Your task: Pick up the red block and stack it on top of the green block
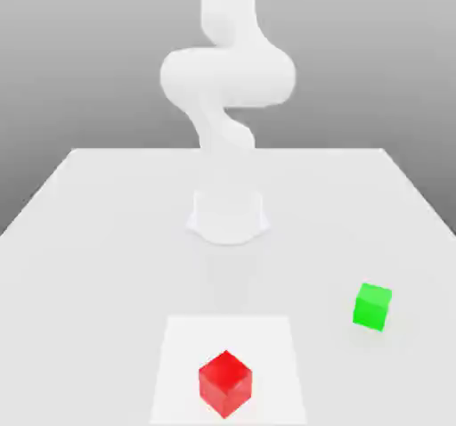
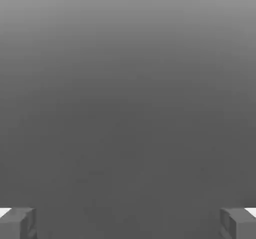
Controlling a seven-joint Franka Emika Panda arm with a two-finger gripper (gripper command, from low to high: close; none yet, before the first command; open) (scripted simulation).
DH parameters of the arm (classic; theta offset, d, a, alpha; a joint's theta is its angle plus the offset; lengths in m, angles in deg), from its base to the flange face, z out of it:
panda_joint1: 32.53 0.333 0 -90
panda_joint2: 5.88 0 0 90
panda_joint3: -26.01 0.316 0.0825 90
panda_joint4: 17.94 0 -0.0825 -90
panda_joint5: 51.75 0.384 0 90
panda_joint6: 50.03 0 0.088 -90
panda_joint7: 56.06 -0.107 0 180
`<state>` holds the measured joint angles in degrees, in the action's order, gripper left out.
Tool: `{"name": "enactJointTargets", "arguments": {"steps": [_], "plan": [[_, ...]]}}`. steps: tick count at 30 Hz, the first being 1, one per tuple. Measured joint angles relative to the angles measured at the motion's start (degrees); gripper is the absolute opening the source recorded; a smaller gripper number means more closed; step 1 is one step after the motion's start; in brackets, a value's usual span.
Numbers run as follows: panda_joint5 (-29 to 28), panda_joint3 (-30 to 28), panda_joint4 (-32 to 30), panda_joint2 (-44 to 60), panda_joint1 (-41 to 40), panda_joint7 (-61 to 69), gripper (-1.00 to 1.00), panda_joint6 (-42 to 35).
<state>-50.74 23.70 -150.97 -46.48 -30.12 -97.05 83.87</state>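
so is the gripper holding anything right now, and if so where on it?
Nothing held. The gripper is open, with nothing between its fingertips. The red block and the green block both sit apart on the table.

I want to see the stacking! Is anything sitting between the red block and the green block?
No, nothing visible sits between them. The red block rests on a pale square patch of the table, and the green block stands apart toward the exterior view's right, with bare tabletop between.
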Motion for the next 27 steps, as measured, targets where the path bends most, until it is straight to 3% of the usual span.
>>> {"name": "enactJointTargets", "arguments": {"steps": [13,27], "plan": [[6.41,-8.91,-6.49,27.53,9.47,26.15,0.0,10.98],[6.44,-7.97,-11.45,55.53,8.74,45.03,0.0,25.39]]}}
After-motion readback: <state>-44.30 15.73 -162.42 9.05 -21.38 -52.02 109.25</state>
